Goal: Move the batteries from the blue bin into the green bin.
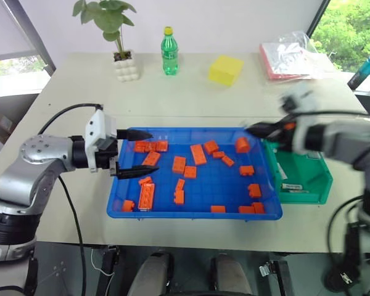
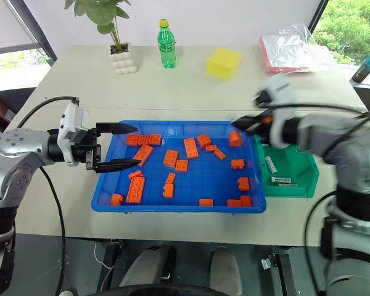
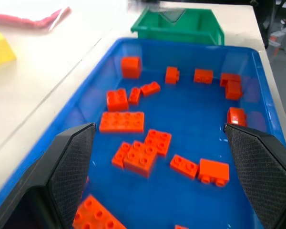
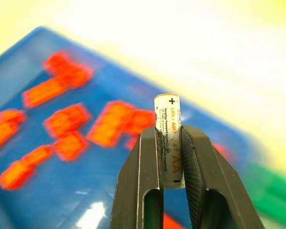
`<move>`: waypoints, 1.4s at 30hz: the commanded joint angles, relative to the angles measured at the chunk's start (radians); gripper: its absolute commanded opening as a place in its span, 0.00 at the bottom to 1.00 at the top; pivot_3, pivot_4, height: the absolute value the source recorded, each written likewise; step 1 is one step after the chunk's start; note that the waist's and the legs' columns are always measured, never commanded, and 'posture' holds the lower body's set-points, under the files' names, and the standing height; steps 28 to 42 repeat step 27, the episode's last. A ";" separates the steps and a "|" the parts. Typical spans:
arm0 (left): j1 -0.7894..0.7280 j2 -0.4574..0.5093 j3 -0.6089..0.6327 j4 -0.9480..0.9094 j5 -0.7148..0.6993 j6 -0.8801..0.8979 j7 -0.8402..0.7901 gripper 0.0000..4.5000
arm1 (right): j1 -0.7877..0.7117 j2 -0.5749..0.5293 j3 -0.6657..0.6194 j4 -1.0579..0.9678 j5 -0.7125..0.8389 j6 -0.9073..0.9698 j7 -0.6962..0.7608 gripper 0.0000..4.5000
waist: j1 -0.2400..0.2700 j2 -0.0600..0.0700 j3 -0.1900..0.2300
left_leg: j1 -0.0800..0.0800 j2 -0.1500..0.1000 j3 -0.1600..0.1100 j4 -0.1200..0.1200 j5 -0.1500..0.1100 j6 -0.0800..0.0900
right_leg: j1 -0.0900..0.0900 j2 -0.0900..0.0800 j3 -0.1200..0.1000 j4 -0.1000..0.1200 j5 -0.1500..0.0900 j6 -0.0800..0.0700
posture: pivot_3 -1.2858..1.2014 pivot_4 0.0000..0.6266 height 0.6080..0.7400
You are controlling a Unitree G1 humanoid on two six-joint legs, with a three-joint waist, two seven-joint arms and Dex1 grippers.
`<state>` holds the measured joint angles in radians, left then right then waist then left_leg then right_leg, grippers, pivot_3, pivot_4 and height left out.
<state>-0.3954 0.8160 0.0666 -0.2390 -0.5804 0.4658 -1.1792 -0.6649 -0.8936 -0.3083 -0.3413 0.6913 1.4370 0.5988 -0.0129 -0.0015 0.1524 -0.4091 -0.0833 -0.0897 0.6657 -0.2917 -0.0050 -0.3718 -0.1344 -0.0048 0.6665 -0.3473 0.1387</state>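
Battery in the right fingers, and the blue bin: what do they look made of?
The battery looks metal-cased under a glossy white printed wrap; lettering and a plus sign show. The blue bin looks like moulded plastic, smooth and slightly shiny, with highlights on its floor.

Orange bricks [image 1: 198,153] speckle the bright-blue bin [image 1: 197,213]; the green bin [image 1: 314,188] carries loose white batteries; black claw [image 4: 168,138] grips a silver-white battery [image 4: 168,125].
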 commanded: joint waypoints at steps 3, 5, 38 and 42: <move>-0.010 0.001 0.035 0.021 -0.003 -0.034 -0.005 1.00 | 0.152 -0.142 -0.048 0.045 -0.026 -0.055 0.067 0.01 | -0.005 0.000 0.000 | 0.000 0.001 0.002 0.000 0.000 0.000 | 0.000 0.000 0.000 0.000 0.000 0.000 | 0.52 0.24 0.91; -0.022 0.002 0.035 0.041 -0.002 -0.038 -0.008 1.00 | 0.221 -0.154 -0.046 0.044 -0.046 -0.100 0.068 0.12 | -0.009 0.000 0.000 | 0.000 0.002 0.003 0.000 0.000 0.000 | 0.000 0.000 0.000 0.000 0.000 0.000 | 0.52 0.24 0.91; 0.039 0.253 0.203 0.235 -0.007 -0.054 -0.203 1.00 | 0.545 -0.401 -0.148 0.565 -0.246 -1.113 0.904 0.88 | -0.008 0.001 0.000 | 0.001 0.003 0.005 0.000 0.000 0.000 | 0.000 0.001 0.000 -0.002 0.000 0.000 | 0.52 0.24 0.91; 0.039 0.253 0.203 0.235 -0.007 -0.054 -0.203 1.00 | 0.545 -0.401 -0.148 0.565 -0.246 -1.113 0.904 0.88 | -0.008 0.001 0.000 | 0.001 0.003 0.005 0.000 0.000 0.000 | 0.000 0.001 0.000 -0.002 0.000 0.000 | 0.52 0.24 0.91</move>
